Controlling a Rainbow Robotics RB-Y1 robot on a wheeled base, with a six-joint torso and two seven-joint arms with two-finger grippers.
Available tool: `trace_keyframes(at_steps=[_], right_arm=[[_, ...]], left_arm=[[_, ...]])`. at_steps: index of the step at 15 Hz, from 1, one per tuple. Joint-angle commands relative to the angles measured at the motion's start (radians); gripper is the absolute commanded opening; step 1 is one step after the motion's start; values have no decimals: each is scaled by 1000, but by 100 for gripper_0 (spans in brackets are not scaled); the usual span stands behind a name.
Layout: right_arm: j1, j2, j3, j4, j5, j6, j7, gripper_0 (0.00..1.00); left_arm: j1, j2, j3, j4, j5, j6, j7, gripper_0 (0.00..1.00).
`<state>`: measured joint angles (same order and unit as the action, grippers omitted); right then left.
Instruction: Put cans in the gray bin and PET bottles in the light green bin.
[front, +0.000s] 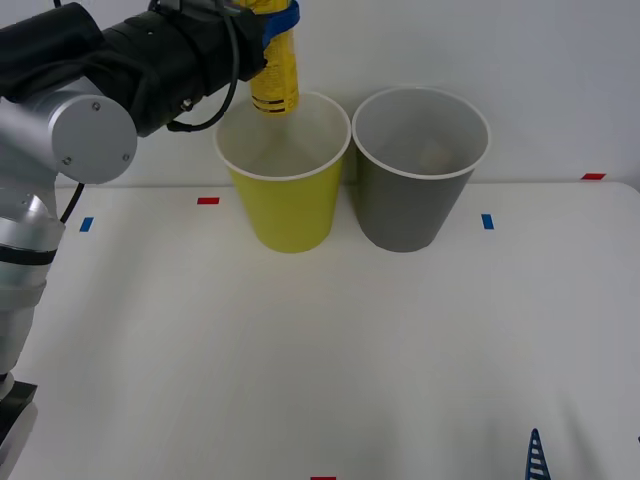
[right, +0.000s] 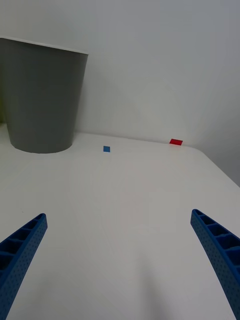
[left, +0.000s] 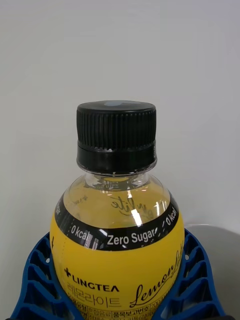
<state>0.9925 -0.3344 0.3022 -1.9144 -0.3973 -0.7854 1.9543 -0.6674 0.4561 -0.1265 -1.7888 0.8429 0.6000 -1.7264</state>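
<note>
Blue ribbed fingers of the left gripper (front: 275, 22) are clamped around a yellow-labelled bottle (front: 274, 80), holding it in the air over the back rim of the green bin (front: 290, 215). The left arm (front: 90, 110) reaches in from the left side, its grey elbow joint bent and its black forearm running level toward the bin. In the left wrist view the bottle (left: 116, 240) has a black cap (left: 116, 131) and a clear amber neck, with the fingers (left: 35, 280) wrapped around both sides of its label.

The green bin and the gray bin (front: 410, 205) stand side by side at the back of the white table (front: 320, 360), rims touching or nearly so, both open at the top. Small red and blue tape marks sit near the table's edges.

The right gripper (right: 120, 255) rests low over the near right part of the table, fingers spread wide apart. Bare tabletop lies between it and the gray bin (right: 42, 100).
</note>
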Motion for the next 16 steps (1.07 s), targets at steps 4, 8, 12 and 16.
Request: trace_keyframes(at_steps=[4,8,12,16], right_arm=[[0,0,0,0,0,0,0,100],[0,0,0,0,0,0,0,100],[0,0,0,0,0,0,0,100],[0,0,0,0,0,0,0,100]], left_arm=[[0,-2,-16,14,-24,-17,-4,0],[0,-5,-16,12,-31,-17,1,83],[3,18,-15,-8,-18,-29,10,100],[34,101,4,-90,19,-29,18,100]])
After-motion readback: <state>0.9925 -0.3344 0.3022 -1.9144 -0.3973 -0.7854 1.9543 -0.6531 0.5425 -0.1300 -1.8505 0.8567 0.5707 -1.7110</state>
